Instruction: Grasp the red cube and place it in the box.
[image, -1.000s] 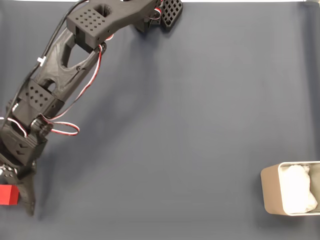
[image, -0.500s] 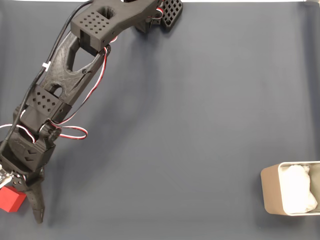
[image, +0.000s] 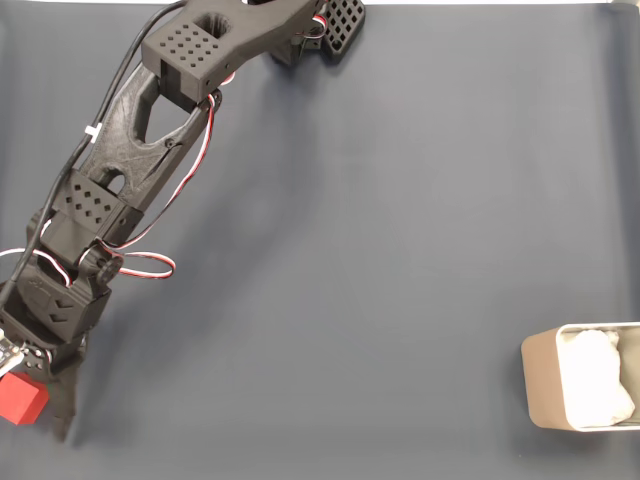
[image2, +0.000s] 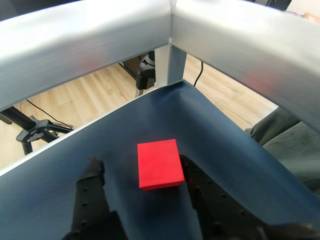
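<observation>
I see my black arm (image: 130, 170) stretched down the left side of the dark blue mat (image: 380, 250) in the fixed view. The gripper (image: 35, 400) is at the bottom left corner. In the wrist view the gripper (image2: 142, 167) has its two fingers apart, and the red cube (image2: 159, 163) sits between them. The cube touches the right finger (image2: 200, 185). There is a gap between it and the left finger (image2: 92, 182). In the fixed view the red cube (image: 20, 400) is right by the left edge. The box (image: 540, 385) with a soft white thing in it is far away at the bottom right.
</observation>
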